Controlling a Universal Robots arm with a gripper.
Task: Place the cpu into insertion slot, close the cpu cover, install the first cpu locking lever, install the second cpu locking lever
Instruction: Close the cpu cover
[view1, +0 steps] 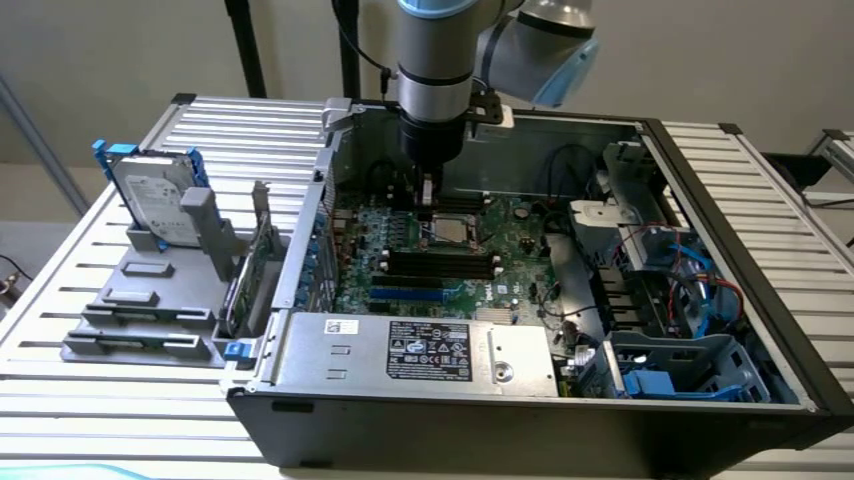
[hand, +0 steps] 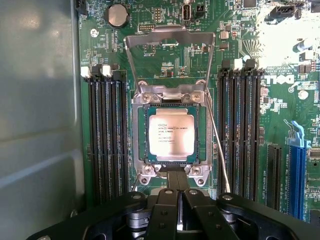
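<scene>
We find the cpu (hand: 171, 132) seated in the insertion slot (hand: 170, 163) in the middle of the motherboard (hand: 165, 65). The cpu cover (hand: 139, 135) stands open, and the chip lies bare. The gripper (hand: 176, 184) has its fingers pressed together, holding nothing, tips at the slot's edge. A wire locking lever (hand: 170, 34) stands swung clear of the cover.

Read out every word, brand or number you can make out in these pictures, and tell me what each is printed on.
"DELL": white print on the green motherboard, beside the long black memory slots.
Small pale square cpu: several printed lines, too small to read surely.
Large grey metal box: black and white label, too blurred to read.
Silver hard drive: pale label, unreadable.
</scene>
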